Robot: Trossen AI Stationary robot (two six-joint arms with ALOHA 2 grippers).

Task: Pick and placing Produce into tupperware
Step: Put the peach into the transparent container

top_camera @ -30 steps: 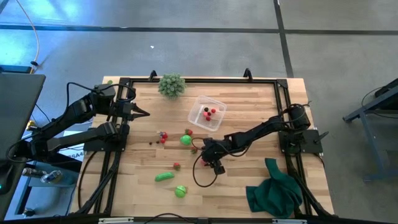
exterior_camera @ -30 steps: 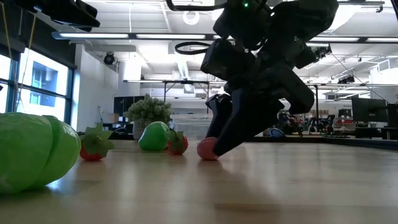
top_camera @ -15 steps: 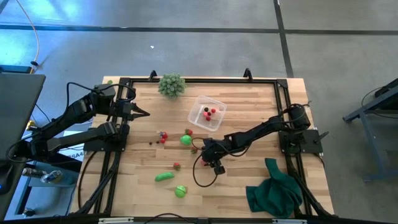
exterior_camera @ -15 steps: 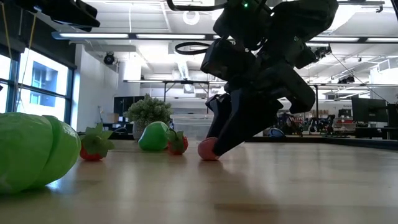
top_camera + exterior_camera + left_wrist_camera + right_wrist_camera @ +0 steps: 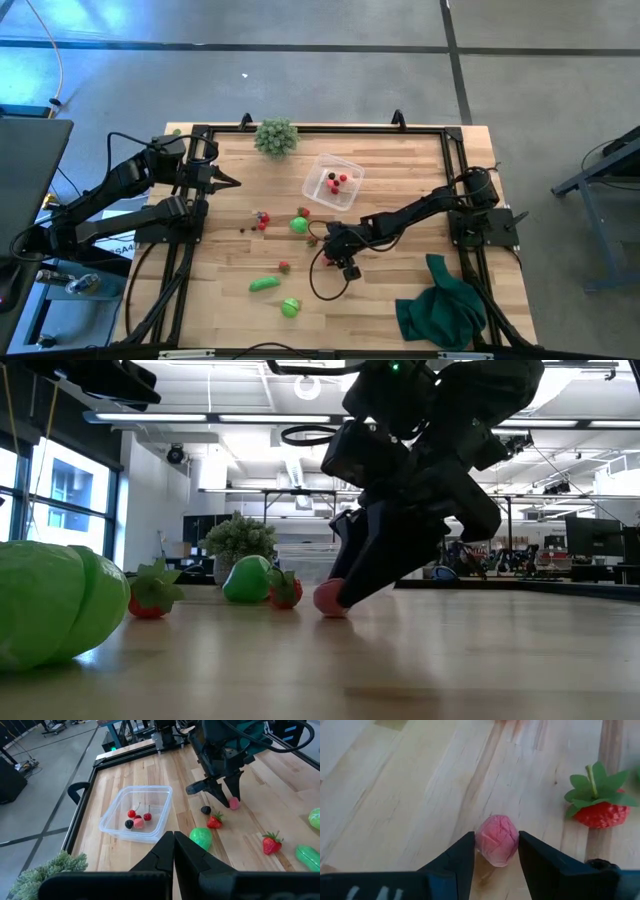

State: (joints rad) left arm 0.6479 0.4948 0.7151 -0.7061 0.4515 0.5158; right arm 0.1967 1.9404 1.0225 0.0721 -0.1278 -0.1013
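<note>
A small pink berry (image 5: 497,840) lies on the wooden table (image 5: 400,290) near its middle, between the fingers of my right gripper (image 5: 497,857), which is shut on it. The clear tupperware (image 5: 318,166) stands farther back with red cherries, a dark berry and a pink piece inside. Loose produce rests on the wood to the left: a green round piece (image 5: 299,225), strawberries (image 5: 262,220), a green oblong piece (image 5: 264,285) and another green round one (image 5: 290,308). My left gripper (image 5: 232,182) hangs shut above the table's left side, holding nothing. My right gripper pinches the pink berry by its two opposite sides (image 5: 481,842) between the two fingertips (image 5: 465,855). The fingers slant down at it from the table's right side. The berry's underside rests on the wood (image 5: 328,600).
A spiky pale-green ball (image 5: 275,136) sits at the far edge and a dark green cloth (image 5: 442,305) at the near right corner. A strawberry (image 5: 597,807) and a dark berry (image 5: 205,810) lie close to my right gripper. A black cable loops above the wood (image 5: 322,285).
</note>
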